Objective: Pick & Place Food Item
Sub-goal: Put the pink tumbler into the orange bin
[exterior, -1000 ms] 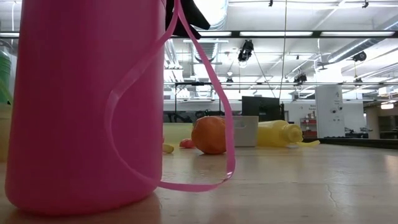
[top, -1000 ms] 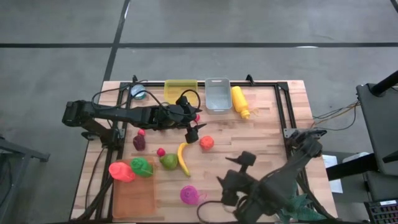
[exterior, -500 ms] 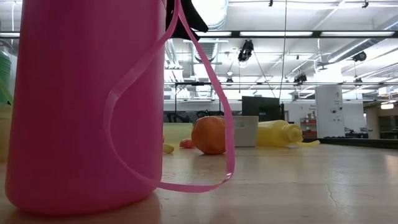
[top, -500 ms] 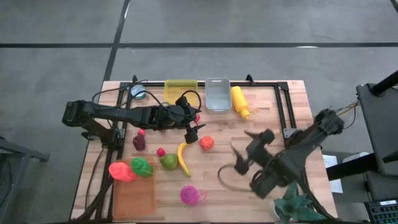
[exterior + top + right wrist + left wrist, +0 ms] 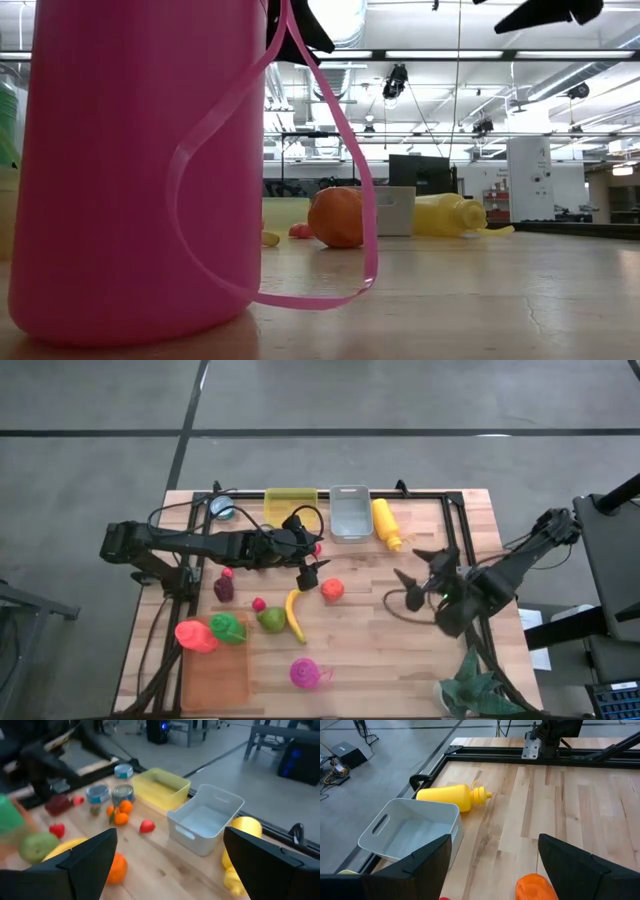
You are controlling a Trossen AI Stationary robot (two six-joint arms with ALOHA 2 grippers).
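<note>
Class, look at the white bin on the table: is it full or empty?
Empty: the white bin shows only its bare inner floor in both wrist views.

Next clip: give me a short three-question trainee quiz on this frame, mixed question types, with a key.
1. True or false: the left gripper is shut on the orange.
2. The yellow mustard bottle lies beside which bin: A) white bin B) yellow bin?
3. Fill in: the banana lies next to the green ____.

Key: 1 false, it is open above the table; 2 A; 3 pear.
</note>
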